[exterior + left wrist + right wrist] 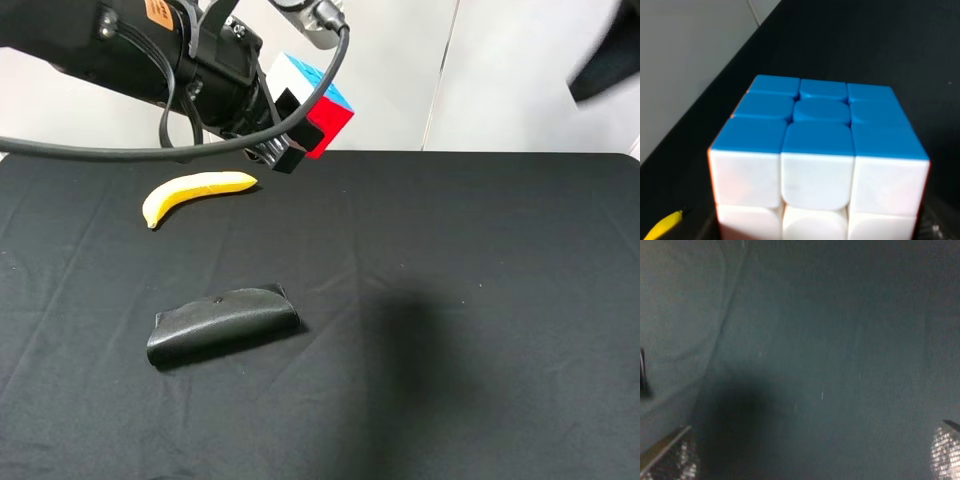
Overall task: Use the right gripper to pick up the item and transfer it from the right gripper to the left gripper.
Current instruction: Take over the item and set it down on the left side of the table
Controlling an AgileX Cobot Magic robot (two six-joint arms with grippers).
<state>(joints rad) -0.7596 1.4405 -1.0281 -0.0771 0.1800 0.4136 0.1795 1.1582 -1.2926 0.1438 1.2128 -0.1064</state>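
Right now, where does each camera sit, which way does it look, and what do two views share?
Exterior high: mounted high, looks down on the table; shows the left gripper holding the cube aloft.
Left wrist: on the left arm, close against the cube; jaws dimly visible at the bottom, on both sides of it.
Right wrist: on the right arm, faces black cloth; the right gripper is open, only fingertips showing.
Shared: exterior high and left wrist both show cube and banana.

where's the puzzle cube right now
In the exterior high view the puzzle cube is held in the air by the left gripper, upper left of centre, near the far edge of the table and right of the banana.
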